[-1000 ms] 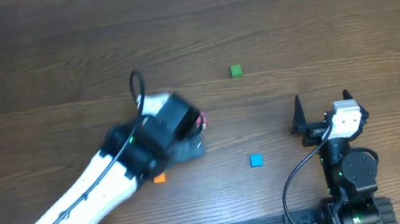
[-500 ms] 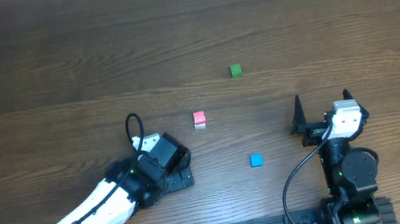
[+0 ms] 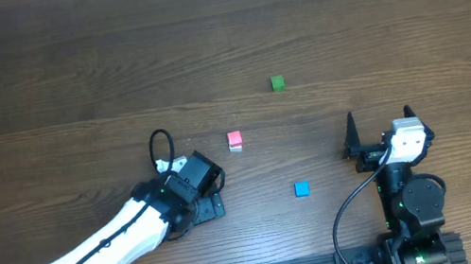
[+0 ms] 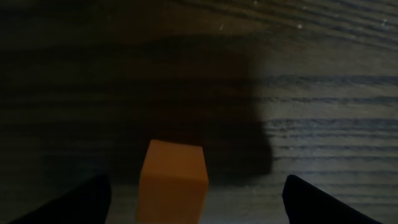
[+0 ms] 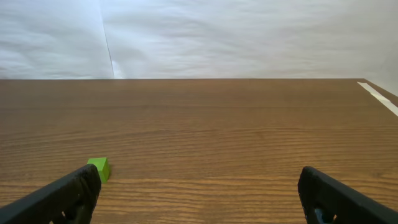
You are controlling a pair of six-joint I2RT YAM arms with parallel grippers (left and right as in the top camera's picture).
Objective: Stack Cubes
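Wood surface [image 3: 61, 65]: left tool [image 3: 207, 204] has backed off the pink cube [image 3: 235, 138], which stands free. It's now low w/ jaws apart around the orange cube [image 4: 172, 180], left of pink, nearer the bases. Prob. next pick. Right tool [image 3: 377, 115] spread, empty.

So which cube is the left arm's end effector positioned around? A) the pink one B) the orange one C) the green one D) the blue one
B: in the left wrist view the orange cube sits on the table between the open fingers of the left end effector.
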